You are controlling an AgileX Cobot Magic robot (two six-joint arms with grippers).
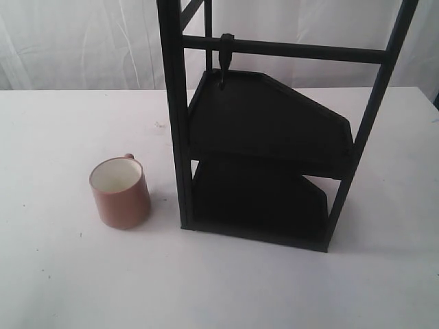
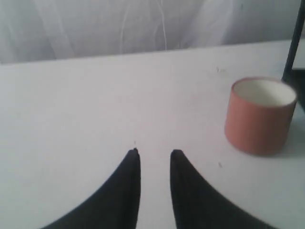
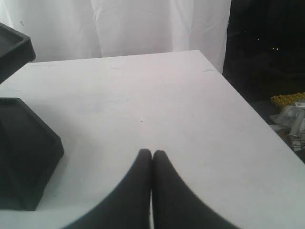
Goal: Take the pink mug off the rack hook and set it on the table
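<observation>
Hanging rack hook [image 1: 225, 56] appears only in exterior view

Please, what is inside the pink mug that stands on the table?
The pink mug shows only its cream-white inner wall, and nothing appears to lie in it. Its near wall hides part of the bottom, so that part cannot be checked.

A white curtain [image 1: 82, 41] is hanging in soft folds right across the back, catching even, diffuse light. In the right wrist view, a dark gap [image 3: 267, 43] is showing beside it, with something yellow [image 3: 286, 99] and pale crumpled clutter [image 3: 291, 120] lying in the shadow
</observation>
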